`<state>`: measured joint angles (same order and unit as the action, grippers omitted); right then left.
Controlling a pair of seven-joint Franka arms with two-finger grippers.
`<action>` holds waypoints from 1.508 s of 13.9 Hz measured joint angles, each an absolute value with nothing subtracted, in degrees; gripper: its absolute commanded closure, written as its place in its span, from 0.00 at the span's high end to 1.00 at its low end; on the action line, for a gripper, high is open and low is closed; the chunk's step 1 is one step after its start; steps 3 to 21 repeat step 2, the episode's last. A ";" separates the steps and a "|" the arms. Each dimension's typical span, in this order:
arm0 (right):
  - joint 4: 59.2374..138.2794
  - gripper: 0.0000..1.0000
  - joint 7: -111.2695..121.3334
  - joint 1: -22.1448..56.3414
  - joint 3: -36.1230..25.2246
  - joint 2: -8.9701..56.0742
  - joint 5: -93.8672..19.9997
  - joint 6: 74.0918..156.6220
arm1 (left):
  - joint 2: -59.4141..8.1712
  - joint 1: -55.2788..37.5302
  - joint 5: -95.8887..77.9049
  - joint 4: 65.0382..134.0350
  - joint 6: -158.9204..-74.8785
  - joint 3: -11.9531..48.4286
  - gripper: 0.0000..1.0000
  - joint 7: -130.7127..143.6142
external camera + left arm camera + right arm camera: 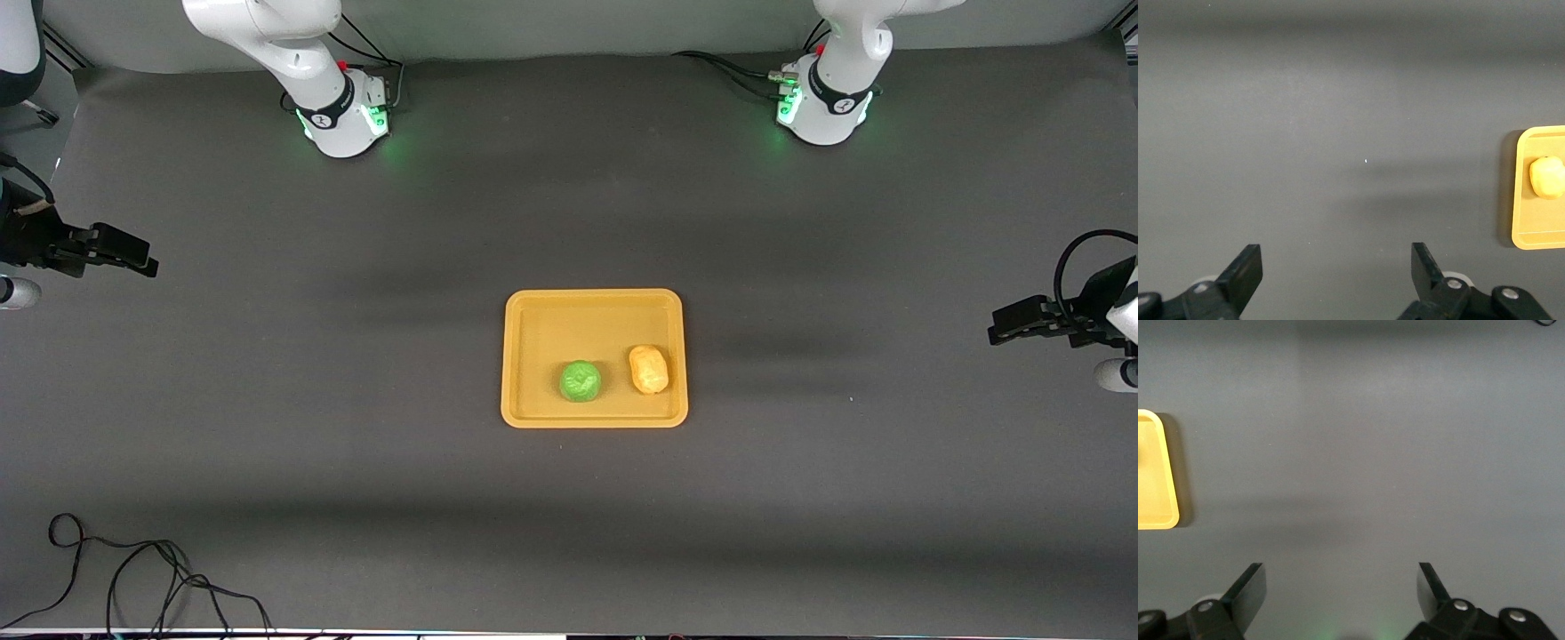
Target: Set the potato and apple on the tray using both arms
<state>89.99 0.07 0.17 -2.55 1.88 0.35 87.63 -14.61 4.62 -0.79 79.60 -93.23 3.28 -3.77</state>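
The yellow-orange tray [594,306] lies in the middle of the table. The green apple [580,380] and the yellow-tan potato [648,369] lie side by side on it, in the half nearer the front camera. My left gripper [1003,324] is open and empty, up over the bare mat at the left arm's end of the table. Its wrist view [1337,263] shows part of the tray [1528,236] and the potato [1546,177]. My right gripper [142,255] is open and empty over the mat at the right arm's end; its wrist view [1341,583] shows the tray's corner [1158,513].
A loose black cable [133,578] lies on the mat near the front edge at the right arm's end. The two arm bases [342,116] [822,102] stand along the table's farther edge. The mat is dark grey.
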 measured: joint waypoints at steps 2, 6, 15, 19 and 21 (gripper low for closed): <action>89.99 1.00 0.07 0.17 -2.37 1.88 0.35 87.63 | -14.50 4.62 -0.79 79.99 -93.29 3.27 0.99 -3.77; 89.99 1.00 0.07 0.17 -2.37 1.88 0.35 87.63 | -14.50 4.62 -0.79 79.99 -93.29 3.27 0.99 -3.77; 89.99 1.00 0.07 0.17 -2.37 1.88 0.35 87.63 | -14.50 4.62 -0.79 79.99 -93.29 3.27 0.99 -3.77; 89.99 1.00 0.07 0.17 -2.37 1.88 0.35 87.63 | -14.50 4.62 -0.79 79.99 -93.29 3.27 0.99 -3.77; 89.99 1.00 0.07 0.17 -2.37 1.88 0.35 87.63 | -14.50 4.62 -0.79 79.99 -93.29 3.27 0.99 -3.77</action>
